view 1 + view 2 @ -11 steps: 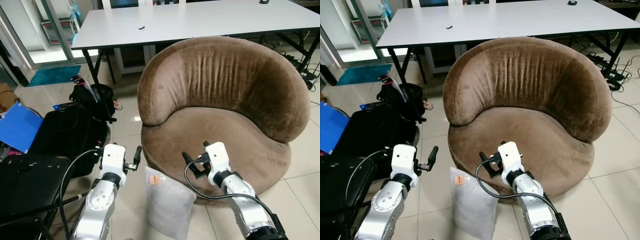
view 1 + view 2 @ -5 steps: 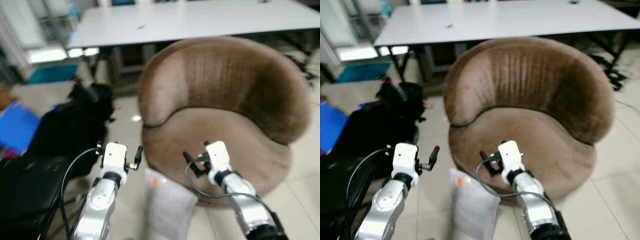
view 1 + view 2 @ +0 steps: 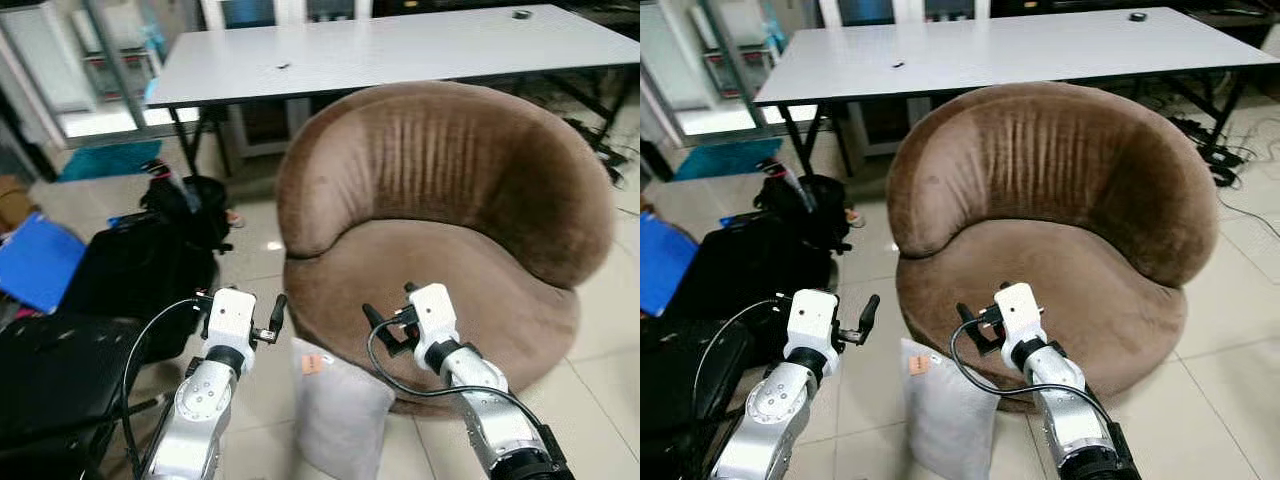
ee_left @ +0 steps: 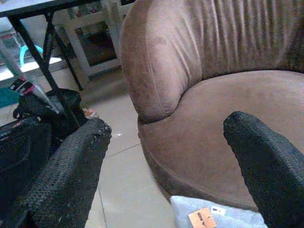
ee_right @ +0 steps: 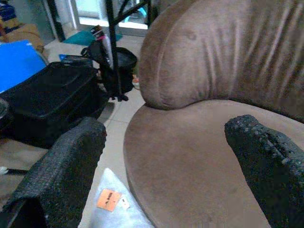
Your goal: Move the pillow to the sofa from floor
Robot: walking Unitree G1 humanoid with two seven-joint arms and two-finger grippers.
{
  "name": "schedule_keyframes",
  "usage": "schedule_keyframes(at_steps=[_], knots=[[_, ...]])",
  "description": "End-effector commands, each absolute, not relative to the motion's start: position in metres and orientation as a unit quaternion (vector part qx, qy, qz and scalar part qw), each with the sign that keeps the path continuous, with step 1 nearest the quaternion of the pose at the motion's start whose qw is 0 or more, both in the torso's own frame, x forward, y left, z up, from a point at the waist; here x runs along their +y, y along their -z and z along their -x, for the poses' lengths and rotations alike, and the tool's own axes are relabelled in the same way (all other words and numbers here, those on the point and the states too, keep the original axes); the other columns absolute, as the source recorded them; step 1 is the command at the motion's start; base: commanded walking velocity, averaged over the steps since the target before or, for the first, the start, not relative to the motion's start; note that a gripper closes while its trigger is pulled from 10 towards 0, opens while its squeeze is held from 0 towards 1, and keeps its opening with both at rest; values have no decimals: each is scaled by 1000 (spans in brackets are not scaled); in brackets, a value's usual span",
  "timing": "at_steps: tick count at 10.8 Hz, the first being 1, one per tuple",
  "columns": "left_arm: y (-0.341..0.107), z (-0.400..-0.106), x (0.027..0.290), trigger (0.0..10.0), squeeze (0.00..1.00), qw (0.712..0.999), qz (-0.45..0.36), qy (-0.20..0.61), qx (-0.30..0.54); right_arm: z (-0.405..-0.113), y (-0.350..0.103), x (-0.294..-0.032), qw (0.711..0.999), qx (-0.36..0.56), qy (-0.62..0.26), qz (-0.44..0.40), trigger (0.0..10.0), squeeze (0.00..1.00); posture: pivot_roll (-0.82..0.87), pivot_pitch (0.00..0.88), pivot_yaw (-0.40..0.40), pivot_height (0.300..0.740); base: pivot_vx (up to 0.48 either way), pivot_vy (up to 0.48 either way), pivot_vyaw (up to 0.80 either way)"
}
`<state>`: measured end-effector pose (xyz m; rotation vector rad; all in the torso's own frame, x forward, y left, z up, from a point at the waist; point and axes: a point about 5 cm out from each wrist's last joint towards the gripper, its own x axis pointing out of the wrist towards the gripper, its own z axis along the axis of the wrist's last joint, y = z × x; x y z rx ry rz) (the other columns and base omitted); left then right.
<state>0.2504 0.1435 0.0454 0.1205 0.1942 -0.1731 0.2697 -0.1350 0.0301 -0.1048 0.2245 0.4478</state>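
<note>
While the robot stands on the tiled floor (image 3: 255,240), a blue folder (image 3: 35,262) lies at far left beside a black suitcase (image 3: 135,268), which is shut, so its contents cannot be told. Behind the suitcase sits a black bag (image 3: 195,200) with something red and white poking from its top. The left hand (image 3: 272,318) hovers above the floor just left of the pillow, its fingers (image 4: 71,175) spread apart and grasping nothing. The light grey pillow (image 3: 338,415) stands on the floor, leaning against the front of the sofa, an orange tag (image 3: 311,363) near its upper corner. The right hand (image 3: 385,325) hangs over the front edge of the seat, just above the pillow, fingers (image 5: 61,171) likewise released and empty. The round brown velvet sofa (image 3: 450,200) holds nothing on its seat. Behind it runs a long white tabletop (image 3: 400,45) carrying a small dark object (image 3: 283,66) and another (image 3: 517,14) toward its right end.
</note>
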Motion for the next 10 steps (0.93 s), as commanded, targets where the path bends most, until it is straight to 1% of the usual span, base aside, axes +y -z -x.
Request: schedule_keyframes(at_steps=[1,2,10], knots=[[-45,-252,145,10000,0,990,-62,83,100,-269,-30,-135,968,113,-221,46,10000,0,-139,0,78,710,0,0,0],[-45,-252,145,10000,0,990,-61,82,101,-269,-29,-135,967,117,-223,49,10000,0,-140,0,76,710,0,0,0],[-41,-249,145,10000,0,989,-51,77,113,-266,-25,-135,964,132,-224,63,10000,0,-136,0,70,595,0,0,0]])
